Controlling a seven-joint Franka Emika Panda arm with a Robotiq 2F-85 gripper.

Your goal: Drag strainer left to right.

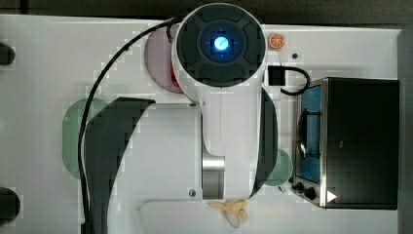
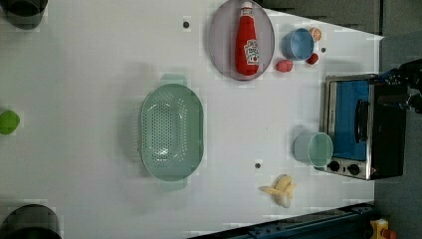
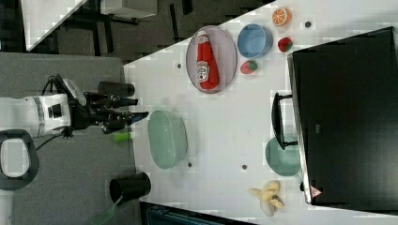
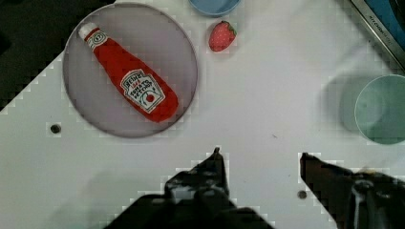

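The strainer (image 2: 171, 132) is a large pale mint-green oval colander with many small holes, and it rests upright near the middle of the white table. In the right view, the strainer (image 3: 166, 138) lies just right of my gripper (image 3: 136, 108), which is apart from it and does not touch it. In the top view the arm covers the centre, and part of the strainer (image 1: 73, 131) shows at the top view's left. In the wrist view my gripper (image 4: 262, 164) is open over bare table, with nothing between its dark fingers (image 4: 217, 164).
A grey plate (image 2: 219, 45) holds a ketchup bottle (image 2: 247, 40). Near it are a blue bowl (image 2: 298, 44), a strawberry (image 2: 284, 65) and an orange slice (image 3: 280, 17). A small mint cup (image 2: 313, 148) stands by the toaster oven (image 2: 383, 129). A banana (image 2: 281, 190) lies close by.
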